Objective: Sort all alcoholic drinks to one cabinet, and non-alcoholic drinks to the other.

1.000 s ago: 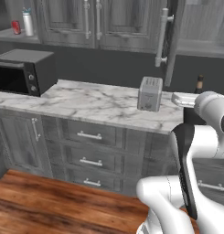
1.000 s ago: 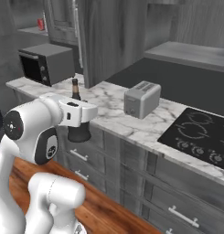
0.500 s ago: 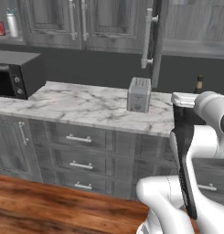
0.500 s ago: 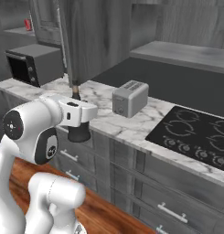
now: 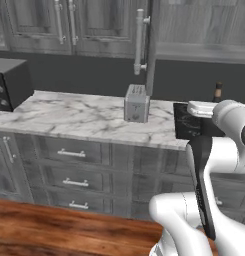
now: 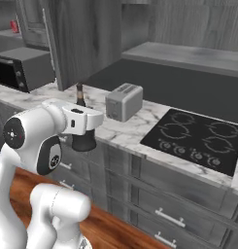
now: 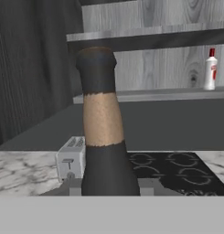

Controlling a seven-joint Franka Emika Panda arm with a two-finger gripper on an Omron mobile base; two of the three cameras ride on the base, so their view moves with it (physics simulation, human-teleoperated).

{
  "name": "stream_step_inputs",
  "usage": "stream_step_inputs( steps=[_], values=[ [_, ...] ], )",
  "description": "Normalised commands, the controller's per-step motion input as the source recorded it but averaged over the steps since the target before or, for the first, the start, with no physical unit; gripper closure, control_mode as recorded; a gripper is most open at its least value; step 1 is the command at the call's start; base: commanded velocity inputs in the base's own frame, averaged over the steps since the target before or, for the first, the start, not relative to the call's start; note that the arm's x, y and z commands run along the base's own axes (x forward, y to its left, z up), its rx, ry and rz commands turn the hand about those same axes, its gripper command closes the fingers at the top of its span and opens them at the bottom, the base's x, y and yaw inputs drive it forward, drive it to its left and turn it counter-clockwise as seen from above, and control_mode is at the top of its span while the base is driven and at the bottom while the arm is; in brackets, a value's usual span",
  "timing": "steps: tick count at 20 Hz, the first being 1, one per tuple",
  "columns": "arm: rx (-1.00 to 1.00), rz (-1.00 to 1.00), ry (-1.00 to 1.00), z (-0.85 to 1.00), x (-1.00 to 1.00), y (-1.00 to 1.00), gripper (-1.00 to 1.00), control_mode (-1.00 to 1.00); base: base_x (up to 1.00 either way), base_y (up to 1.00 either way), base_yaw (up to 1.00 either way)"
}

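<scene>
In the left base view the dark bottle shows just its neck, poking up above the white arm, with the toaster off to the pincer's left on the marble counter and the open cabinet door hanging above the toaster. In the right base view the pincer is held out in front of the counter edge, and the bottle's neck stands upright above the hand; the toaster sits beyond it and the stove top lies to the pincer's right. In the hand view the bottle stands upright right in front of the camera, and the pincer looks clamped on its lower body, though the fingertips themselves are hidden by it. Up and to the pincer's right, the white bottle with the red cap already stands on an open cabinet shelf, which I judge to be where the dark bottle belongs. The main risk is the lift: the tall neck could strike the underside of the shelf above or the edge of the open door as the arm swings up. A grip low on a tall bottle may let it tilt or slip. Setting it down too near the white bottle could knock that one over.
</scene>
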Motion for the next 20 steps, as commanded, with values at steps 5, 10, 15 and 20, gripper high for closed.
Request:
stream_step_inputs(
  steps=[5,10,15,20],
  values=[
    [0.00,0.00,0.00,0.00,0.00,0.00,1.00,1.00,0.07,-0.32,-0.13],
    [0.00,0.00,0.00,0.00,0.00,0.00,1.00,1.00,0.13,-0.28,-0.14],
    [0.00,0.00,0.00,0.00,0.00,0.00,1.00,1.00,0.21,-0.25,-0.14],
    [0.00,0.00,0.00,0.00,0.00,0.00,1.00,1.00,0.28,-0.27,-0.14]
  ],
)
